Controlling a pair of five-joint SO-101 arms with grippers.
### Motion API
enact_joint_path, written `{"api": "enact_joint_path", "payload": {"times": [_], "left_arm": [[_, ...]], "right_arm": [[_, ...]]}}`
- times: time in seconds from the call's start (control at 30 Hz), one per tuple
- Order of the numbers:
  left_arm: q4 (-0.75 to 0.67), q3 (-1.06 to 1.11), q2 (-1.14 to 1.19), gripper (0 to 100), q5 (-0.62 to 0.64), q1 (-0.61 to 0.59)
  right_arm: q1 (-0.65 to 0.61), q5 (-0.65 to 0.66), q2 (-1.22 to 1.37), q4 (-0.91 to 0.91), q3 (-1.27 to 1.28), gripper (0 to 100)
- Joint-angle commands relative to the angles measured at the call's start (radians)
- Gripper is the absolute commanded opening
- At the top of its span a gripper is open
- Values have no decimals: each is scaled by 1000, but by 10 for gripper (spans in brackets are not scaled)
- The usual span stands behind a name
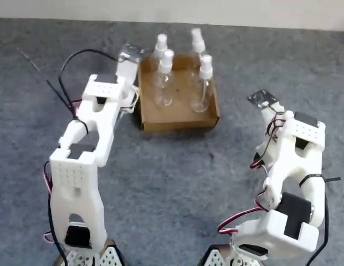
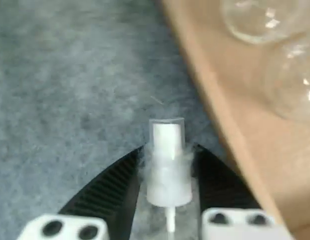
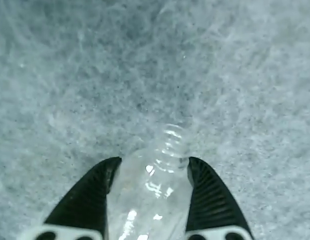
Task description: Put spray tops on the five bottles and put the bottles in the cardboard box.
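The table (image 1: 177, 183) is covered all over in a grey, fuzzy, carpet-like fabric. A shallow cardboard box (image 1: 180, 123) lies flat on it, toward the far side and about midway from left to right. At the near edge stand the left arm's base (image 1: 88, 256) and the right arm's base (image 1: 230, 257), well apart from the box.

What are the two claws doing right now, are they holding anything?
Left claw: closing on a white spray top.
Right claw: closed on a clear bottle with no top on it.
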Motion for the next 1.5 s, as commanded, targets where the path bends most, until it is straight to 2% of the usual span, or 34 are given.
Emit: {"api": "enact_joint_path", "payload": {"times": [0.0, 0.23, 0.33, 0.53, 0.73, 0.9, 1.0, 1.13, 1.33, 1.47], "left_arm": [[164, -76, -2, 8, -3, -62], [520, -211, -2, 3, -104, -114], [588, -274, -24, 3, -104, -140], [588, -306, -133, 5, -123, -159], [580, -219, -73, 9, -137, -137], [542, -171, -16, 109, -138, -97], [542, -173, -16, 115, -140, -97], [548, -170, -16, 119, -198, -102], [537, -168, -10, 116, -203, -117], [460, -139, -1, 115, -203, -122]], "right_arm": [[15, 11, -5, -12, -18, 9], [13, 11, -5, -12, -18, 9], [10, 11, -5, -12, -18, 9], [10, 11, -5, -12, -18, 9], [-2, 11, -10, -19, 39, 12], [-24, -32, -10, -21, 68, 114], [-10, -75, -12, -21, 70, 156], [-2, -109, -12, -21, 68, 159], [-4, -112, -12, -19, 71, 160], [-8, -110, -10, -19, 74, 160]]}}
